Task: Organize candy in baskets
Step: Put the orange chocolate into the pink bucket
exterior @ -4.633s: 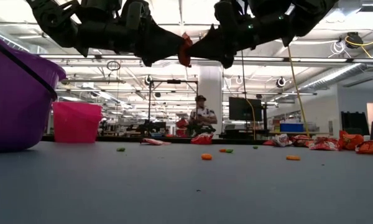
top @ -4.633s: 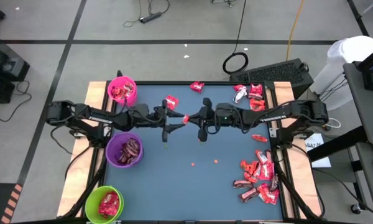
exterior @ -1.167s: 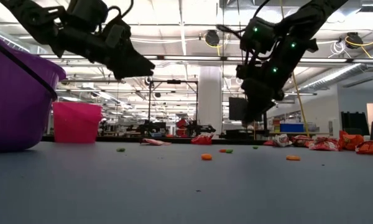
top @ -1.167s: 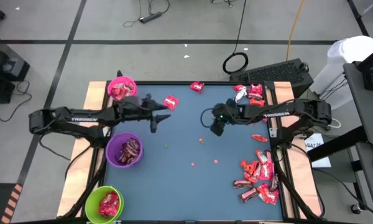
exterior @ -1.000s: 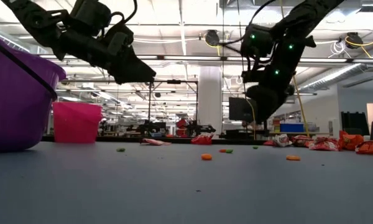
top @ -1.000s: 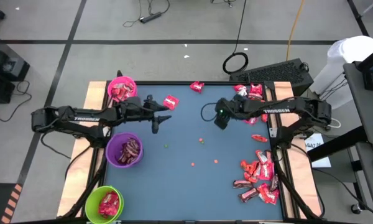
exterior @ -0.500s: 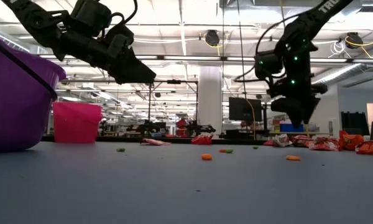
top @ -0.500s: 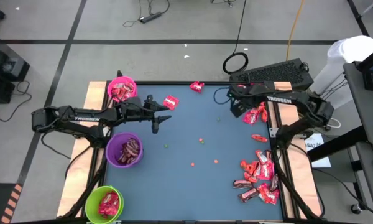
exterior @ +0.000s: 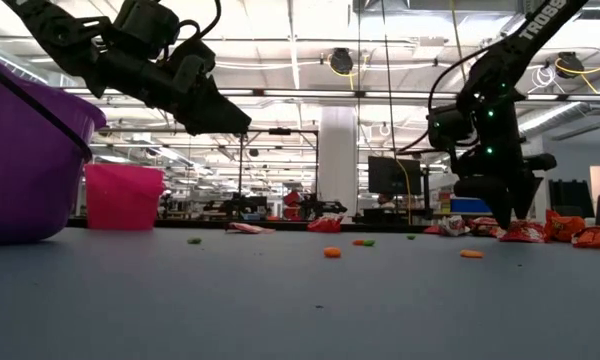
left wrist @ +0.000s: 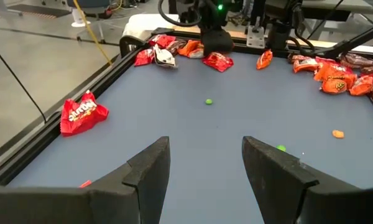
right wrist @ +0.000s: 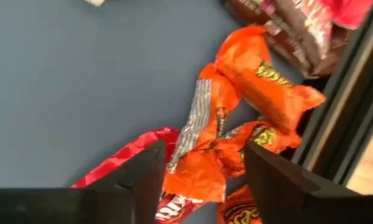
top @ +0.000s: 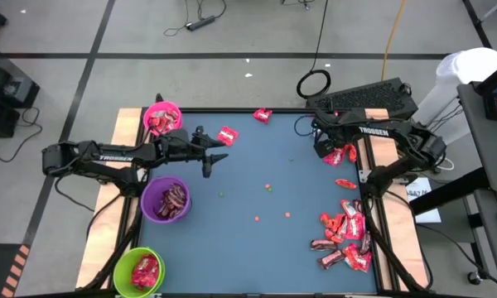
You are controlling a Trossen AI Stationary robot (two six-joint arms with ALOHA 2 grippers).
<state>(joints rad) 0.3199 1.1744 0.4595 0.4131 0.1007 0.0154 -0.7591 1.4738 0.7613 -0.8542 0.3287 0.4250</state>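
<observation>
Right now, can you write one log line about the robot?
left gripper: open, empty, above table near pink tub | right gripper: open, low over orange candy | tubs: candy inside

right claw [top: 325, 149] moved over far-right candy [top: 338, 154]

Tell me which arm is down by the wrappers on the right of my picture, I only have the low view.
Observer: That is the right arm. From above it reaches over the candy cluster at the table's right edge, toward the far end.
Operator: Has it picked anything up?
Observer: No. Its wrist view shows the jaws apart above orange wrapped pieces, gripping none.
Operator: I see only the purple basket and the pink basket. Is there a third?
Observer: Yes, a lime green basket at the near left corner, with red candy inside.
</observation>
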